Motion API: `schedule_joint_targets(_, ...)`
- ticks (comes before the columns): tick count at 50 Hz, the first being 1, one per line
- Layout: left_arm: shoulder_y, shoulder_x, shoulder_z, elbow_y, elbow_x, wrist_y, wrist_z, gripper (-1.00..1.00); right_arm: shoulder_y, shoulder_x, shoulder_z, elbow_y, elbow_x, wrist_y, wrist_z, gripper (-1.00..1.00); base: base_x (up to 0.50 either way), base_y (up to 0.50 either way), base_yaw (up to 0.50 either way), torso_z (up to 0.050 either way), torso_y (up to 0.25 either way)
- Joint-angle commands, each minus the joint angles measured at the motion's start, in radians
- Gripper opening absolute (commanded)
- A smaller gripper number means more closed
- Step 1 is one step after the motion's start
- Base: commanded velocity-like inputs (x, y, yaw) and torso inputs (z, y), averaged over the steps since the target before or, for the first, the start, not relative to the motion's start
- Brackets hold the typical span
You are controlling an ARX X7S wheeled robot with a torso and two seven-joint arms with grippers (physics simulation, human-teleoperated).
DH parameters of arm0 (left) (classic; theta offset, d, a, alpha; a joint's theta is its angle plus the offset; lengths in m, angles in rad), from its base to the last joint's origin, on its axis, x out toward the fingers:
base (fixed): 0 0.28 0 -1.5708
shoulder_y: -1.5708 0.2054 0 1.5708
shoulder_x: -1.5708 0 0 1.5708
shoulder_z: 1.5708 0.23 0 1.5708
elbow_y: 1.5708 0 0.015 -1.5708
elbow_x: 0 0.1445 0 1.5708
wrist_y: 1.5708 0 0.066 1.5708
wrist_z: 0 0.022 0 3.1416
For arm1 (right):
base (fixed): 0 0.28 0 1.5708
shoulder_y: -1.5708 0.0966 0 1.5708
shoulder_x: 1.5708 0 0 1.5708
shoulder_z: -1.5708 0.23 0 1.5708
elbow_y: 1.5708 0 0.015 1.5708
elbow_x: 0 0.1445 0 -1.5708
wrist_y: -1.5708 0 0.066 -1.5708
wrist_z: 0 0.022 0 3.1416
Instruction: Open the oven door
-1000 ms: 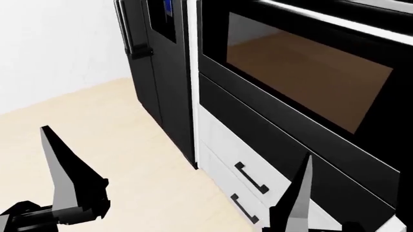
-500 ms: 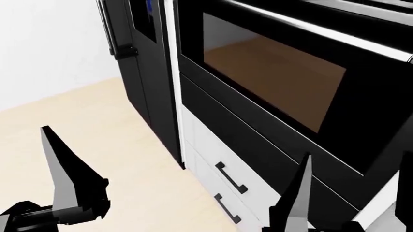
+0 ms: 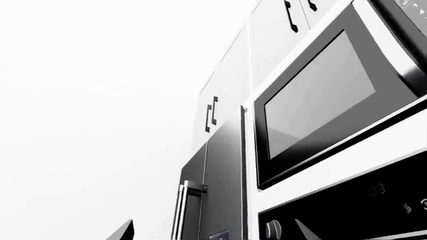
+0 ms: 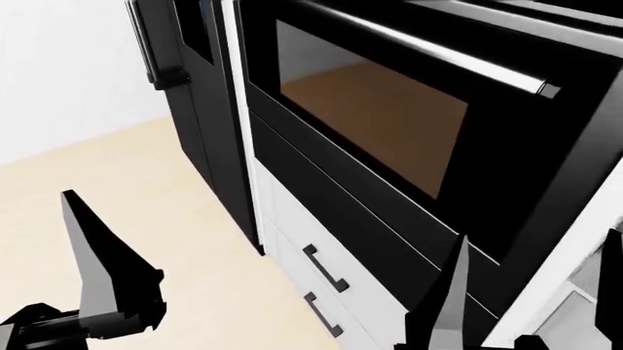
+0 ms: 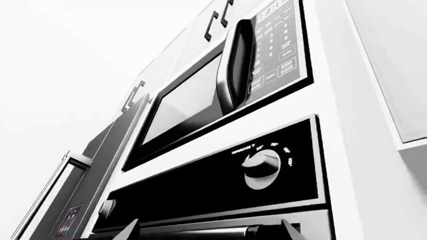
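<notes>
The left gripper (image 4: 107,284) sits low at the near left of the head view, over bare floor (image 4: 127,189), with nothing in it. Only one dark finger shows clearly there, and in its wrist view just two finger tips peek in, set apart, so it looks open, though how wide I cannot tell. It points toward the fridge (image 4: 190,95) rather than the oven.

Right of the fridge stands the oven door (image 4: 370,109), shut, its brown window facing the robot and angled across the view. Its handle (image 4: 438,55) runs along the door's top edge, long axis horizontal, sloping down to the right in the view. Below the door lie a plain black panel (image 4: 341,211) and white drawers (image 4: 311,292).

The right gripper (image 4: 448,306) is at the lower right, below the door and well apart from the handle. It is empty; in the right wrist view two finger tips stand apart with the handle bar (image 5: 207,232) between and beyond them, under the knob panel (image 5: 227,180). So the jaws look open.

My judgement: the right arm is the nearer one, already lined up under the bar. The handle lies above and ahead of it, so the coming move is a reach up and forward, with the fingers closing across the horizontal bar.
</notes>
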Motion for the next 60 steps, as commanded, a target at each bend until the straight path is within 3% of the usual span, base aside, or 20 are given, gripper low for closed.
schedule_joint_targets(1,-0.003,0.000,0.003,-0.001,0.002,-0.002,-0.003,1.00,-0.001,0.002,-0.001,0.001,0.000,-0.002,0.003,1.00,0.16,-0.12,0.00,0.000,0.000)
schedule_joint_targets(28,-0.006,-0.005,0.006,0.001,0.000,-0.006,-0.008,1.00,0.001,0.005,-0.003,0.000,-0.001,0.002,0.005,1.00,0.16,-0.12,0.00,0.000,0.000)
schedule_joint_targets(60,-0.005,-0.011,0.007,0.000,0.000,-0.004,-0.015,1.00,0.002,0.007,-0.006,-0.002,-0.004,0.008,0.010,1.00,0.01,-0.05,0.00,0.000,0.000)
